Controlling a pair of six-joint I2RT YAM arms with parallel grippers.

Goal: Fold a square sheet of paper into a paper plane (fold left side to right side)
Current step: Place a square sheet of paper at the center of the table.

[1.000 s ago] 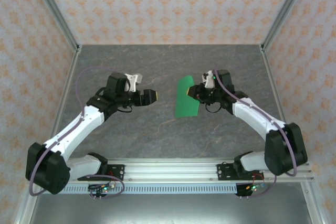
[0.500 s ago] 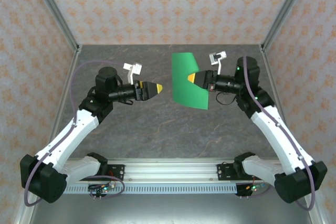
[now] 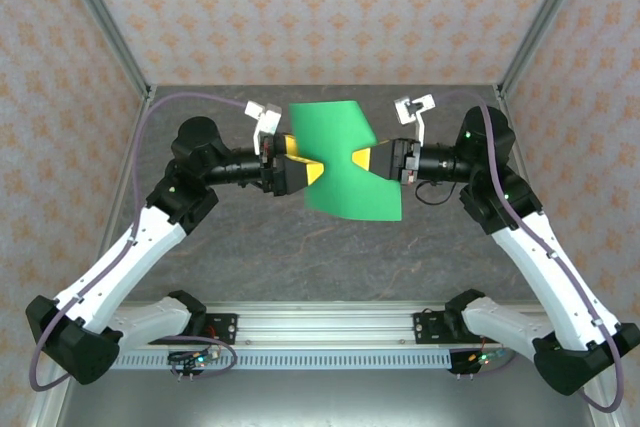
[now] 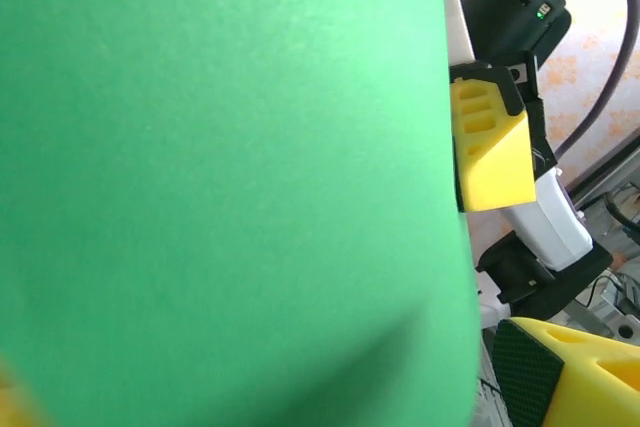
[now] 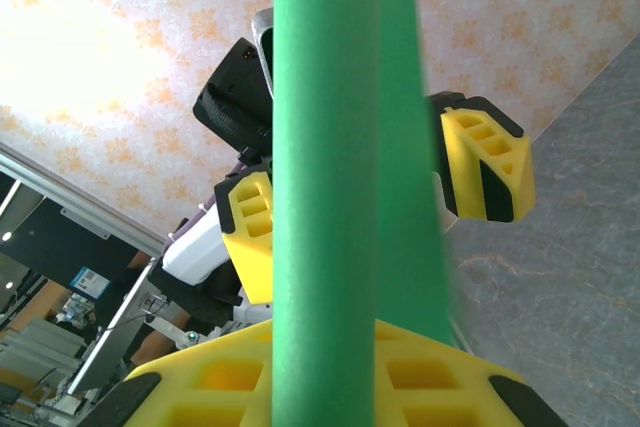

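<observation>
The square sheet of paper [image 3: 345,162] is bright green and hangs curved in the air between both arms, above the table. My right gripper [image 3: 368,159] is shut on its right edge; in the right wrist view the sheet [image 5: 325,197] rises edge-on out of the yellow pads [image 5: 420,382]. My left gripper [image 3: 300,162] is open at the sheet's left edge, its two fingers [image 5: 250,237] standing wide on either side of the paper. The left wrist view is mostly covered by the sheet [image 4: 220,167], with one left finger [image 4: 580,372] at the bottom right.
Below lies the dark grey marbled table [image 3: 300,257]. An aluminium rail [image 3: 320,322] carrying the arm bases runs along the near edge. Patterned walls and metal frame posts [image 3: 105,27] close in the back and sides.
The right arm lifted the green sheet higher above the table. The left arm rose and moved right until its open fingers straddle the sheet's left edge.
</observation>
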